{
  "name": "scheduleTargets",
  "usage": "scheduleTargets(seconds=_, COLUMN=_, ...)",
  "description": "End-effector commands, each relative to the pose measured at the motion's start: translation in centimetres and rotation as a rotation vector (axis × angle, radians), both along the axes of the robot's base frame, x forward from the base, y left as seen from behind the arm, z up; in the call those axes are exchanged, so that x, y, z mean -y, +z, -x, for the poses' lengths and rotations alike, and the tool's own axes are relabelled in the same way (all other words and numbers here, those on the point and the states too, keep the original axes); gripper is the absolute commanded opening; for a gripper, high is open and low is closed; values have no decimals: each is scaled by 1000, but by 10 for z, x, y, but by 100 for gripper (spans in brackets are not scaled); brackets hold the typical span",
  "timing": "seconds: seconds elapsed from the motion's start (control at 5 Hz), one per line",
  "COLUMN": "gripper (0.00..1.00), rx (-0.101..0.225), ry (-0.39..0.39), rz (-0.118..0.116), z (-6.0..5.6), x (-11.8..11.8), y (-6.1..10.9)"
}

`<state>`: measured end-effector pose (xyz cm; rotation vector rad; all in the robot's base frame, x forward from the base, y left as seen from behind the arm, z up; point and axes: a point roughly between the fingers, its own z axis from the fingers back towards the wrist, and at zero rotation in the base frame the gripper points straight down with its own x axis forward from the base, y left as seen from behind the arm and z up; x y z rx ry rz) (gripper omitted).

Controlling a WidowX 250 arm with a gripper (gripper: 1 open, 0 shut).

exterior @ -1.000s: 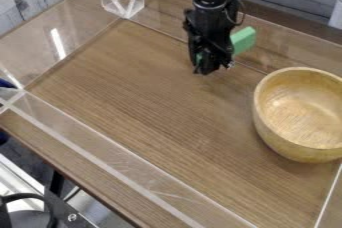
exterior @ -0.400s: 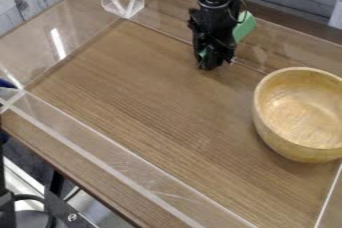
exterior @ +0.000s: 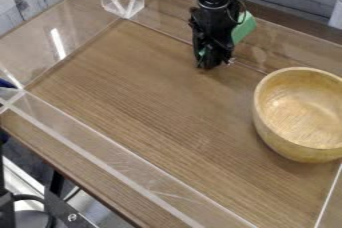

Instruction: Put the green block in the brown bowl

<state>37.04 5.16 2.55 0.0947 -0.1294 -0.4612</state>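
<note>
Green block (exterior: 243, 26) sits just behind the gripper (exterior: 207, 61), on its bowl side, not held. The fingers are squeezed shut on nothing. Open them wide, then go down around the block before squeezing. The brown bowl (exterior: 305, 112) waits nearer the camera, off to the block's side.

The table (exterior: 120, 92) has a matt wood surface with fine grain, and its walls (exterior: 80, 137) are clear glossy plastic. The brown bowl (exterior: 305, 114) is light wood, smooth. The green block (exterior: 243, 24) looks matt. The gripper (exterior: 207, 60) is black, slightly shiny

Green block (exterior: 242, 26); tan grained bowl (exterior: 302, 113); black fingers (exterior: 207, 60).
</note>
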Motion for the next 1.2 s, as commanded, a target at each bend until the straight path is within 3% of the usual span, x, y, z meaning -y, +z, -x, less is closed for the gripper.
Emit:
scheduleTargets(seconds=0.0, gripper=0, rx=33, ry=12, rz=12, z=-1, x=-6, y=13)
scheduleTargets(seconds=0.2, gripper=0, rx=36, ry=21, rz=32, z=0, x=-8, y=17)
scheduleTargets(seconds=0.6, gripper=0, rx=25, ry=-33, rz=35, z=-3, x=-10, y=7)
scheduleTargets(seconds=1.0, gripper=0, rx=33, ry=-72, rz=29, z=1, x=-5, y=-3)
